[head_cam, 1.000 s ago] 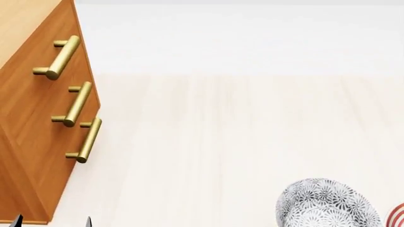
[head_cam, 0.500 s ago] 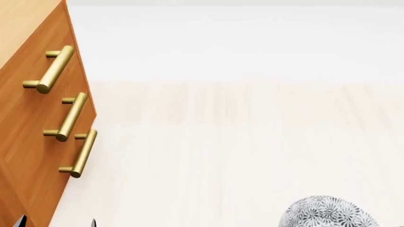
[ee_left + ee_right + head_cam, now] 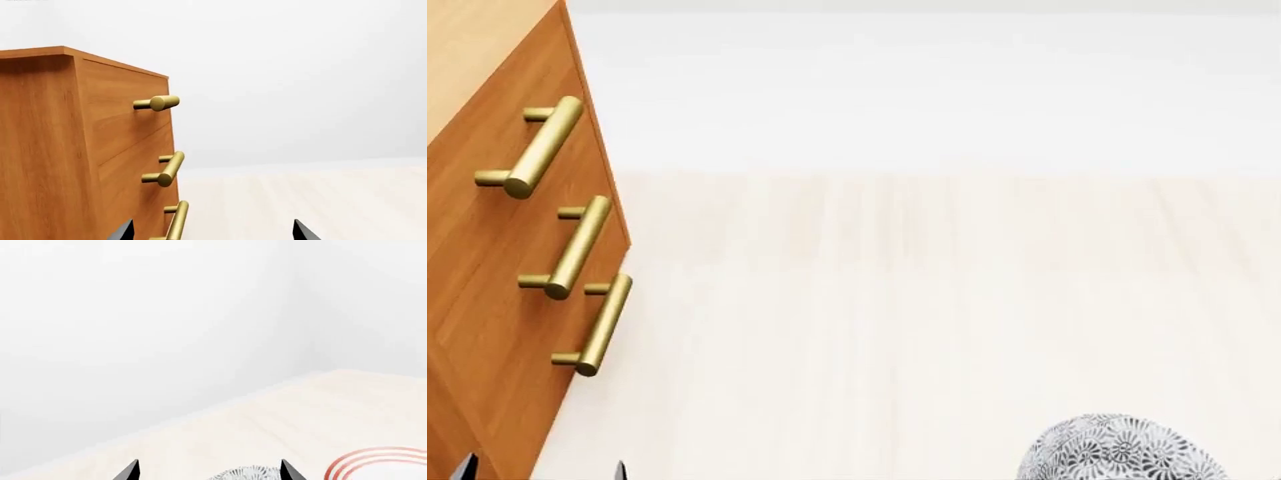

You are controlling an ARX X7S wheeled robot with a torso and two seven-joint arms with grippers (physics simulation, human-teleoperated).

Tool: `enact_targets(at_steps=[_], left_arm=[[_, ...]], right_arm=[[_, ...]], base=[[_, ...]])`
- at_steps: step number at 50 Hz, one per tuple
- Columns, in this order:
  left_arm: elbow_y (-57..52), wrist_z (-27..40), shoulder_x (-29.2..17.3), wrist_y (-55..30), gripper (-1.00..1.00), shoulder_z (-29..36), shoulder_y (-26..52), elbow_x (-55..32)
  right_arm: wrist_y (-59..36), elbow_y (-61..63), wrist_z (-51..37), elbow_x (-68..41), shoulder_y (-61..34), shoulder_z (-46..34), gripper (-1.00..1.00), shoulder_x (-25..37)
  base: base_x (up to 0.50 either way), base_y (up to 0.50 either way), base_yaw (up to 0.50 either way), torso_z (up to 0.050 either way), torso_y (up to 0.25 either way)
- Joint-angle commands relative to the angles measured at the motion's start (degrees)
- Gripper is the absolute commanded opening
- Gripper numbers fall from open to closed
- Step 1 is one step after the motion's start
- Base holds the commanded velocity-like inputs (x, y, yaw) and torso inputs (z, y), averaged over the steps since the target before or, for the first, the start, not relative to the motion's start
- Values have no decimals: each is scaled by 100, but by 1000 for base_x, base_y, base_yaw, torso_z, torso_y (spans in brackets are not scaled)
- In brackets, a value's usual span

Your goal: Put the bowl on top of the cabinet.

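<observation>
A: Where the head view cuts off at its lower right, the bowl (image 3: pixel 1121 450) sits on the pale wooden floor (image 3: pixel 934 320), only its patterned upper part showing. It is well apart from the cabinet (image 3: pixel 494 300), which fills the left edge of that view.

B: And the cabinet itself?

A: Orange-brown, with a lighter top and three brass handles (image 3: pixel 571 248) on its front, one above another. The left wrist view looks at the same front corner, handles (image 3: pixel 167 170) sticking out toward the open floor.

B: What about the left gripper (image 3: pixel 541 470)?

A: Only two dark fingertips (image 3: pixel 123 231) poke into view, set wide apart with nothing between them, so it is spread and empty. It is low and close beside the cabinet's front.

B: The right gripper (image 3: pixel 208 471)?

A: Same story: two dark tips with a clear gap, spread, gripping nothing. In the right wrist view a sliver of the bowl (image 3: pixel 247 473) shows between those tips, beyond them, and I cannot tell whether they touch it. Near the bowl lies a white plate with red rings (image 3: pixel 380 462).

B: Anything behind?

A: A plain white wall (image 3: pixel 167 315).
</observation>
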State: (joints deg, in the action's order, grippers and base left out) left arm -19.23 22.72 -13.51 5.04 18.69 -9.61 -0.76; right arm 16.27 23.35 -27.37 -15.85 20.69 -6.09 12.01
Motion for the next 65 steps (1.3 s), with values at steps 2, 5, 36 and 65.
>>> enact_targets(at_steps=[2, 5, 36, 65], left_arm=[[-45, 157, 29, -139, 100, -49, 16, 29], [6, -27, -7, -124, 100, -92, 58, -348], [-22, 100, -120, -116, 100, -31, 58, -436], [9, 215, -197, -70, 100, 36, 85, -483]], right_arm=[[165, 16, -192, -917, 16, 382, 100, -104], [168, 19, -203, -1003, 20, 403, 100, -89], [185, -207, -321, -2931, -82, 877, 100, 15], [122, -340, -209, -4044, -71, 998, 100, 121]], base=[[0, 0, 0, 0, 0], [0, 0, 0, 0, 0], [0, 0, 0, 0, 0], [0, 0, 0, 0, 0]])
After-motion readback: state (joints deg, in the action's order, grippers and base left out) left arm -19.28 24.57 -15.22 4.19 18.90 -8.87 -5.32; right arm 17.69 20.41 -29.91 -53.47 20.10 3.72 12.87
